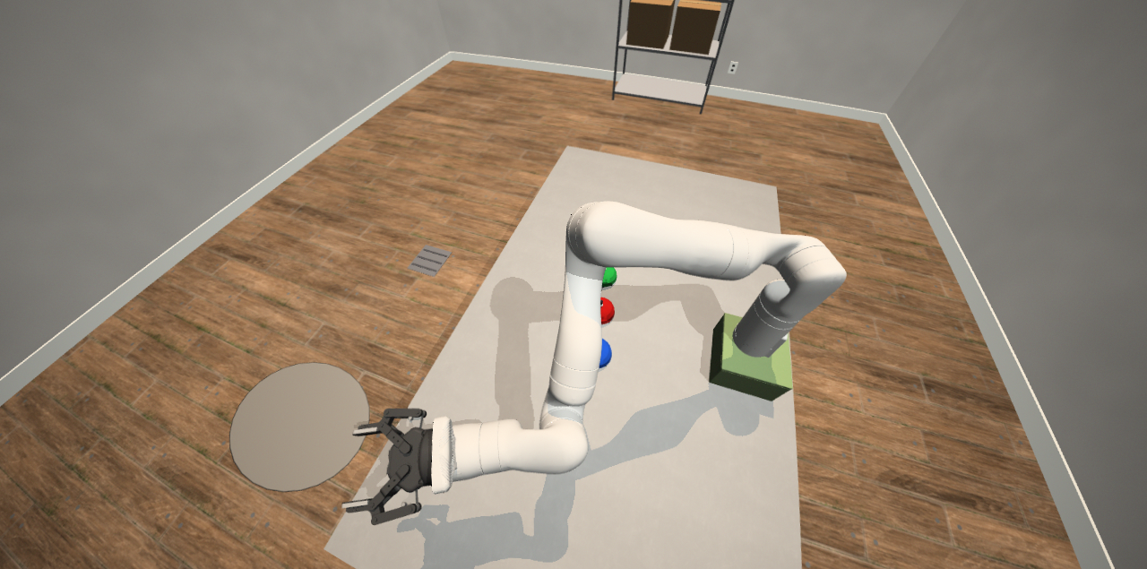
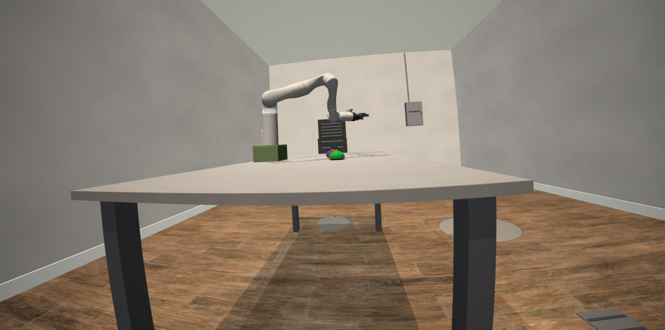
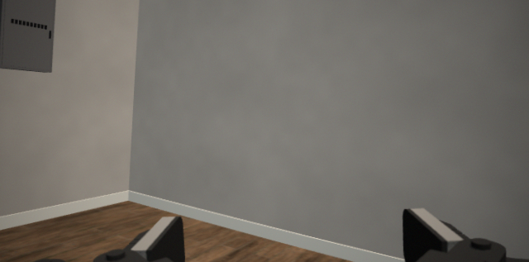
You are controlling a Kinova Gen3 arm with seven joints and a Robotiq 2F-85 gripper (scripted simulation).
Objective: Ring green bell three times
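Three bells stand in a row on the grey table. The green bell (image 1: 609, 275) is the farthest in the top view, partly hidden by my arm, and the nearest in the exterior view (image 2: 336, 155). The red bell (image 1: 607, 311) is in the middle and the blue bell (image 1: 604, 354) is at the near end. My gripper (image 1: 376, 466) is open and empty. It is held level, high above the table near its edge, pointing away from the bells. It also shows in the exterior view (image 2: 363, 115). The wrist view shows only my fingertips, the wall and the floor.
My arm's green base block (image 1: 752, 361) stands on the table to the right of the bells. A round grey mat (image 1: 297, 425) lies on the floor. A shelf with boxes (image 1: 677, 4) stands at the far wall. A grey wall box (image 3: 26, 28) hangs in the wrist view.
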